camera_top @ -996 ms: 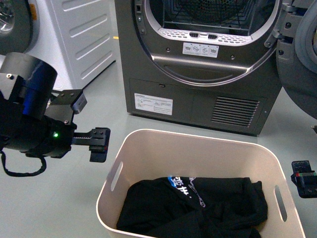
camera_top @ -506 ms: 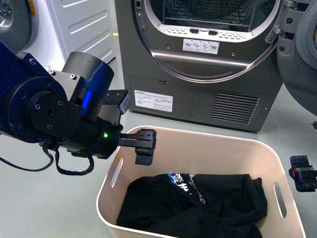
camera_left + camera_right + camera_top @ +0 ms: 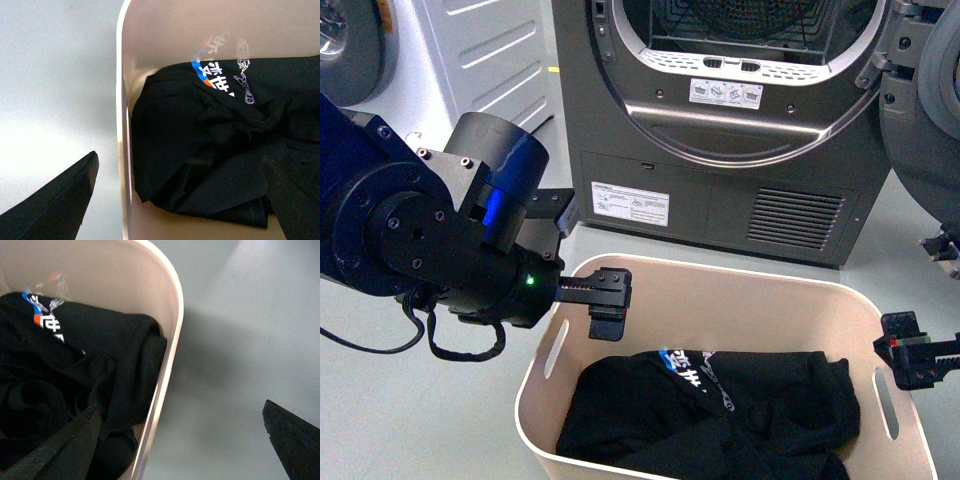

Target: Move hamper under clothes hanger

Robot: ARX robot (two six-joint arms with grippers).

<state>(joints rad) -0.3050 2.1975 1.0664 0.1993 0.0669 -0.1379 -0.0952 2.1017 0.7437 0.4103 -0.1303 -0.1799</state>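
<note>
The hamper (image 3: pixel 720 281) is a cream tub on the grey floor just in front of me, holding black clothing (image 3: pixel 720 412) with a blue and white print. My left gripper (image 3: pixel 607 298) is open over the hamper's left short end. In the left wrist view (image 3: pixel 180 161) its jaws straddle the wall (image 3: pixel 123 125). My right gripper (image 3: pixel 908 360) is open at the right short end. In the right wrist view (image 3: pixel 180 409) its jaws straddle the rim (image 3: pixel 169 352). Neither gripper holds anything. The clothes hanger is out of view.
A dark-grey dryer (image 3: pixel 720 190) with an open drum stands close behind the hamper, and its round door (image 3: pixel 928 110) hangs open at the right. A white machine (image 3: pixel 480 70) stands at the back left. Bare grey floor (image 3: pixel 450 420) lies left of the hamper.
My left arm has swung right from over the floor to the hamper's left rim. My right gripper has moved left and up, closer to the right rim. The hamper has stayed put.
</note>
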